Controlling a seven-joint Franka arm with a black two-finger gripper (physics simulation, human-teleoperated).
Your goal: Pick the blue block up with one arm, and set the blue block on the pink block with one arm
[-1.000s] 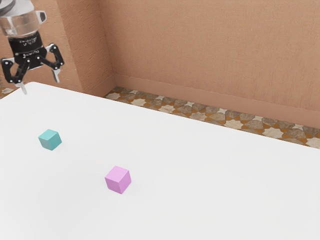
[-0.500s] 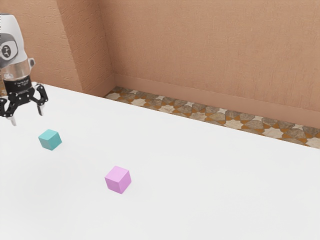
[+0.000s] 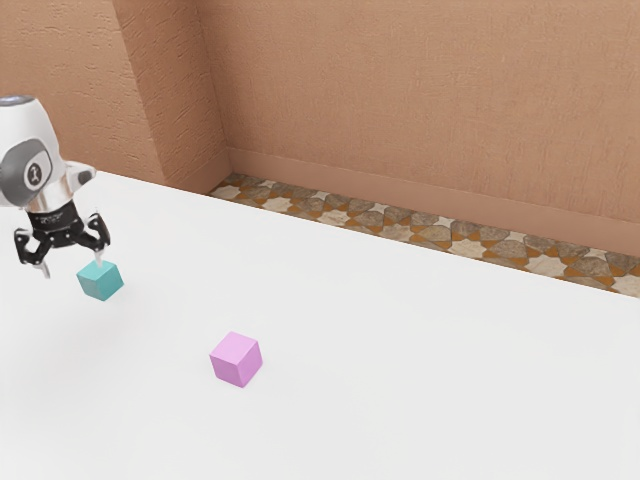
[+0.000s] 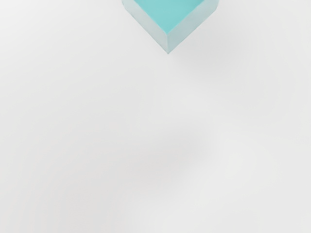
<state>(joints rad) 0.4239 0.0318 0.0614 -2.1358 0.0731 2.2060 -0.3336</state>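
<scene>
- Exterior view, far left: the end effector (image 3: 70, 262) hangs with its fingers spread and holds nothing. One fingertip is just above the blue block (image 3: 100, 281).
- The blue block rests on the white bench (image 3: 420, 340), slightly toward the exterior view's right of the end effector. It is a small, sharp-edged cube with flat matte faces, and in the wrist view (image 4: 167, 14) it sits corner-on.
- It is probably light and rigid, with little risk of crushing. I would grip two opposite flat side faces, not the corners, so the hand likely needs turning first.
- Further right and well apart, the pink block (image 3: 236, 359) is a similar matte cube whose flat top should take a stack.
</scene>
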